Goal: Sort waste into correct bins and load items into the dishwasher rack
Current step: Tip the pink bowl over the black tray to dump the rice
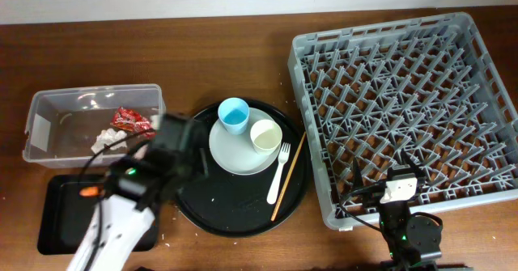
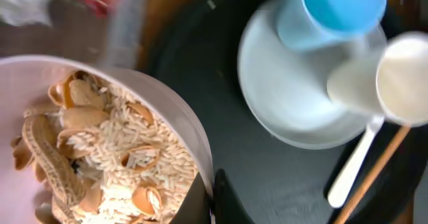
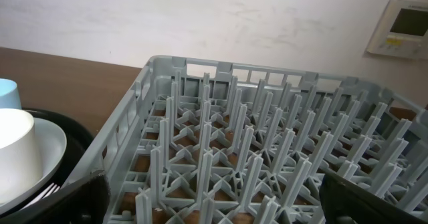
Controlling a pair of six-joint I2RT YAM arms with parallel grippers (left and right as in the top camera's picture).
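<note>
risk, spill: the left gripper (image 2: 215, 205) was clamped on one side of the bowl (image 2: 100, 70) rim. a tilt or jerk could shed scraps (image 2: 114, 150) onto the round tray (image 1: 227, 202) or table (image 1: 243, 52).
risk, wrong bin: the bowl hung close to both bins. tipping over the tub (image 1: 48, 101) would likely mix food with dry waste.
bowl: held at the round tray's left edge, well filled with rice and shell-like scraps.
tub: far left, held the wrapper (image 1: 133, 121) and tissue (image 1: 105, 137).
black tray (image 1: 65, 230): near left, held the carrot (image 1: 87, 192).
round tray: centre, held the plate (image 1: 239, 158), with the blue cup (image 1: 233, 115) and cream cup (image 1: 265, 135) on it. fork (image 1: 279, 178) and chopsticks (image 1: 291, 170) lay right of it.
rack (image 1: 380, 27): right, no items seen in it.
right gripper (image 3: 214, 207): jaws apart, held nothing, at the rack's near edge.
</note>
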